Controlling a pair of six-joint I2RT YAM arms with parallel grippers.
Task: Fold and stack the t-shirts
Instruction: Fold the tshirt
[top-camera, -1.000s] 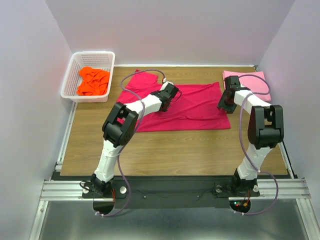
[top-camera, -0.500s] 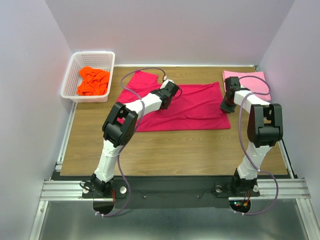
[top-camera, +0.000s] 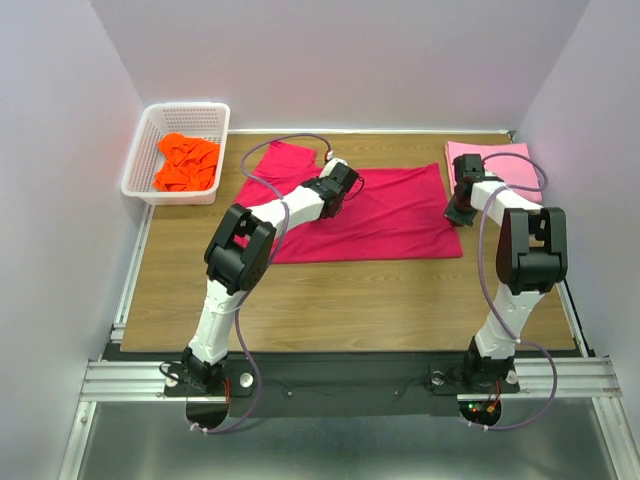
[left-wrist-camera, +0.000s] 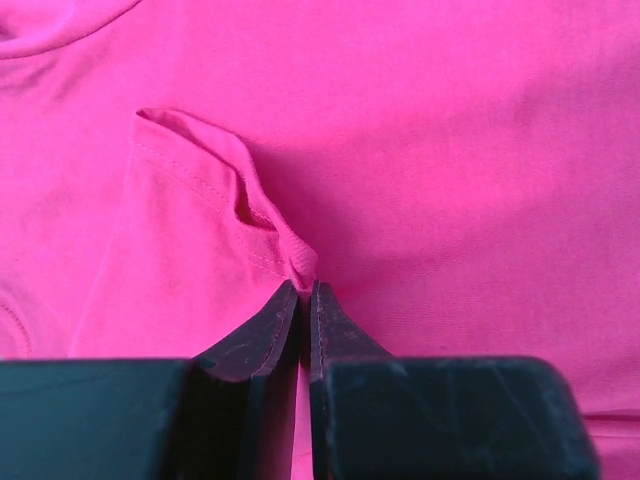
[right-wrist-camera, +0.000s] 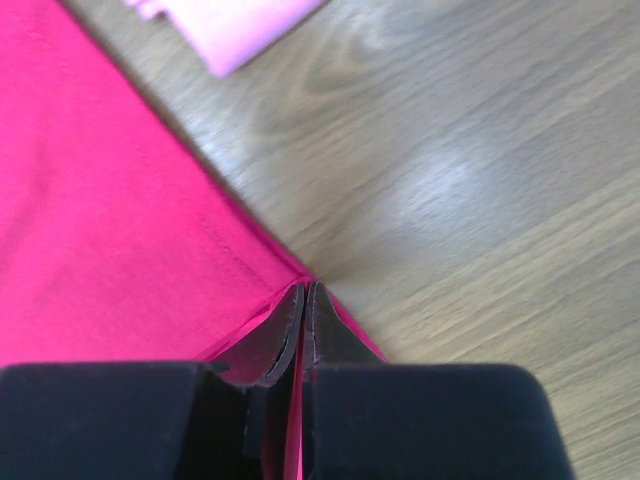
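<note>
A crimson-red t-shirt (top-camera: 390, 215) lies spread across the back middle of the table. My left gripper (top-camera: 338, 200) is shut on a pinched fold of the red t-shirt (left-wrist-camera: 480, 160) near its upper left, at a stitched hem. My right gripper (top-camera: 458, 212) is shut on the right edge of the red t-shirt (right-wrist-camera: 90, 240), where cloth meets bare wood. A folded light pink t-shirt (top-camera: 510, 165) rests at the back right; its corner (right-wrist-camera: 235, 25) shows in the right wrist view. A crumpled bright orange t-shirt (top-camera: 187, 162) sits in the basket.
A white lattice basket (top-camera: 150, 125) stands at the back left corner. Bare wooden table (top-camera: 350, 300) stretches in front of the red shirt. White walls close in the table on three sides.
Both grippers have closed onto the red t-shirt. The right gripper moved slightly to the right. The left arm barely shifted.
</note>
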